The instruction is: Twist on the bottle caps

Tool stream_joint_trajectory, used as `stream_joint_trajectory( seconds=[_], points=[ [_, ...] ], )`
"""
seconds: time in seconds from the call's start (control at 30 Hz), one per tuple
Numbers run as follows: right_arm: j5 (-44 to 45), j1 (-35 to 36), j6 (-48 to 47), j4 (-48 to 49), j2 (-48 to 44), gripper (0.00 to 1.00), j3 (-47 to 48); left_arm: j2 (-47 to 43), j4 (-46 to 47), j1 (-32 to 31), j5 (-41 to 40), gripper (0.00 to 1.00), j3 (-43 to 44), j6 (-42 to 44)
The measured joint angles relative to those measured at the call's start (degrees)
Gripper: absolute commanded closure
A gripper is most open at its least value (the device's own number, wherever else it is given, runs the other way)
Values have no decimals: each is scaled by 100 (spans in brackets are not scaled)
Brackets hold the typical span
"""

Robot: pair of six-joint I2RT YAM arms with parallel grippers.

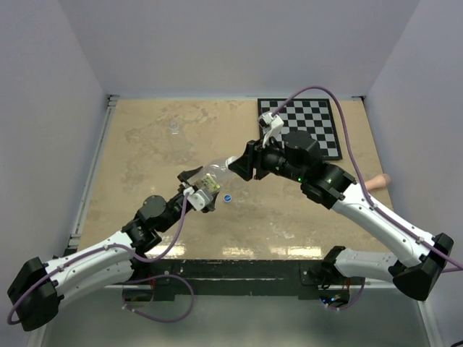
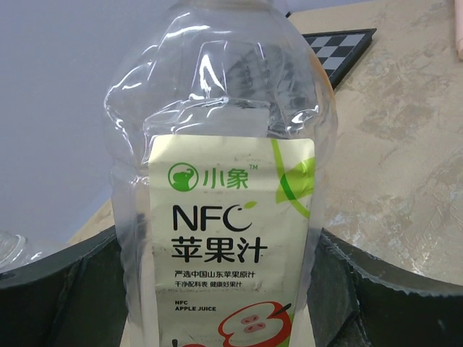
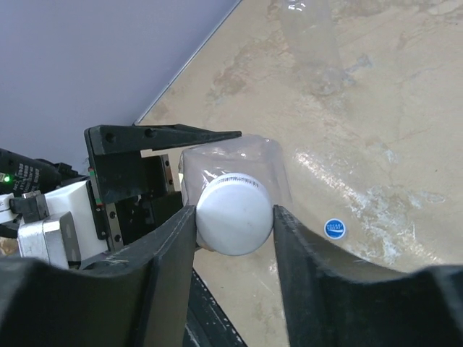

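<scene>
The taller clear bottle (image 2: 224, 181), with a white apple-juice label, lies tilted above the table (image 1: 145, 155) between the two arms. My left gripper (image 1: 202, 186) is shut on its labelled body, one finger (image 2: 65, 289) on each side. The white cap (image 3: 234, 215) sits on the bottle's neck, and my right gripper (image 3: 234, 220) is opening around it, one finger on each side. The blue cap (image 1: 227, 197) lies flat on the table just below the bottle, also visible in the right wrist view (image 3: 333, 229). The short plain bottle (image 1: 173, 129) stands at the back left.
A black-and-white checkerboard (image 1: 304, 126) lies at the back right corner. A pinkish stick (image 1: 377, 182) rests at the right edge behind my right arm. Grey walls close in the table on three sides.
</scene>
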Motion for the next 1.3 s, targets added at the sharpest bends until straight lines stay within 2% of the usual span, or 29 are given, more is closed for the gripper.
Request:
stream_joint_trajectory(
  seconds=[0.2, 0.43, 0.53, 0.73, 1.0, 1.2, 1.3],
  points=[
    [103, 7, -380, -181, -127, 13, 96, 94, -291, -9, -15, 100, 328, -127],
    [258, 9, -1217, -614, -361, 8, 621, 79, -911, 22, 227, 100, 538, -181],
    [219, 4, -1867, -752, -516, 9, 745, 48, -1274, 236, 684, 100, 651, -247],
    [-428, 4, -3213, -1145, -772, 11, 822, -122, -1696, 1285, 2267, 100, 715, -568],
    [-1366, 4, -4570, -1792, -815, 15, 844, 109, -1985, 1596, 4109, 100, 1036, -605],
    [-1738, 4, -5062, -2065, -894, 24, 857, 249, -1945, 1620, 4760, 100, 1036, -745],
    [-1899, 4, -5182, -2085, -890, 24, 857, 337, -1871, 1620, 4887, 100, 1036, -885]
  ],
)
